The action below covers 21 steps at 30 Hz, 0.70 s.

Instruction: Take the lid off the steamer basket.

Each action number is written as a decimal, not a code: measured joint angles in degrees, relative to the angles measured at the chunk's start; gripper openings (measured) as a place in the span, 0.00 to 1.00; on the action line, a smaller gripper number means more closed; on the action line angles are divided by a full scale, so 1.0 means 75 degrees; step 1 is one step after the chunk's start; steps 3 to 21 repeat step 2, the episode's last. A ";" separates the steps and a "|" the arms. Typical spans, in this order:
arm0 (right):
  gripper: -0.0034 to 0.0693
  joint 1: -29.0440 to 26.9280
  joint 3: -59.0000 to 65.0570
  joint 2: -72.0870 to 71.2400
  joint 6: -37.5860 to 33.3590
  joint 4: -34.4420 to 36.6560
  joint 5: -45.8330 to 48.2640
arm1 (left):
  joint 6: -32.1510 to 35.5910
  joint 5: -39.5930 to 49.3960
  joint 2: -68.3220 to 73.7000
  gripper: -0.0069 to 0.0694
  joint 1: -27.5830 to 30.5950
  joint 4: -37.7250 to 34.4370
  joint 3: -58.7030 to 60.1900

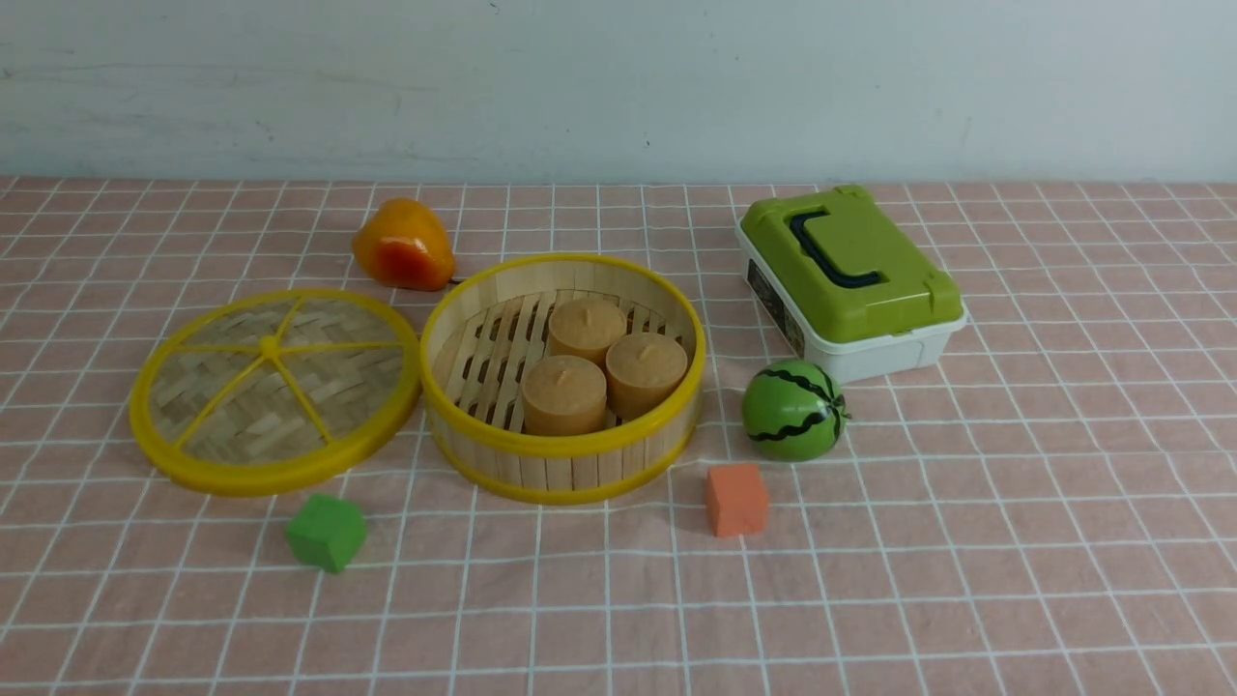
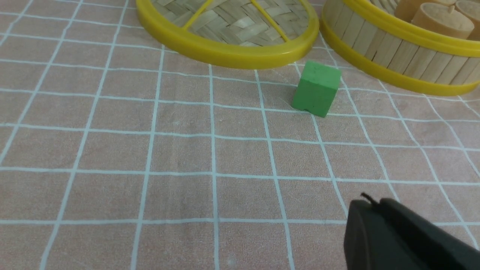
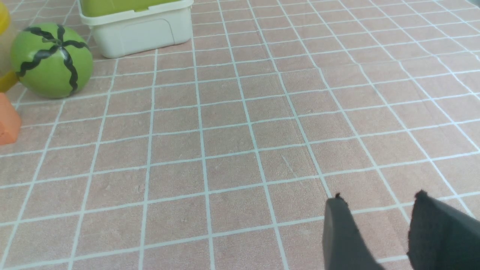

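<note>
Front view is showing the whole tablecloth [image 1: 966, 580], pink with white grid lines, and neither arm is appearing in it. The lid [image 1: 275, 390] is lying flat on the cloth toward the left edge, already off the steamer basket [image 1: 563, 375] and just beside it, almost touching its rim. The basket is standing open near the middle, and three tan cylinders [image 1: 599, 362] are sitting upright inside it. An orange-yellow toy fruit [image 1: 403, 246] is resting behind the two, toward the far edge. A white box with a green top [image 1: 850, 280] is standing toward the far right, a toy watermelon [image 1: 793, 409] is lying just in front of it, an orange cube [image 1: 736, 500] is near the basket's front right, and a green cube [image 1: 327, 532] is in front of the lid.

Left wrist view is giving only the near rims of the lid [image 2: 228, 52] and the basket [image 2: 397, 56], with the green cube [image 2: 317, 89] near both. The left gripper [image 2: 371, 204] is hanging over bare cloth with its dark fingers pressed together, holding nothing.

Right wrist view is showing the watermelon [image 3: 51, 60], the box's white base [image 3: 138, 32] and a corner of the orange cube [image 3: 7, 122]; the lid is not appearing here. The right gripper [image 3: 378, 197] is hanging over bare cloth with a clear gap between its fingers, empty.
</note>
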 joint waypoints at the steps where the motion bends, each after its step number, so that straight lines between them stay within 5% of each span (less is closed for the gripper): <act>1: 0.38 0.0000 0.0000 0.0000 0.0000 0.0000 0.0000 | 0.0000 0.0000 0.0000 0.12 0.0000 0.0000 0.0000; 21: 0.38 0.0000 0.0000 0.0000 0.0000 0.0000 0.0000 | 0.0000 0.0000 0.0000 0.12 0.0000 0.0000 0.0000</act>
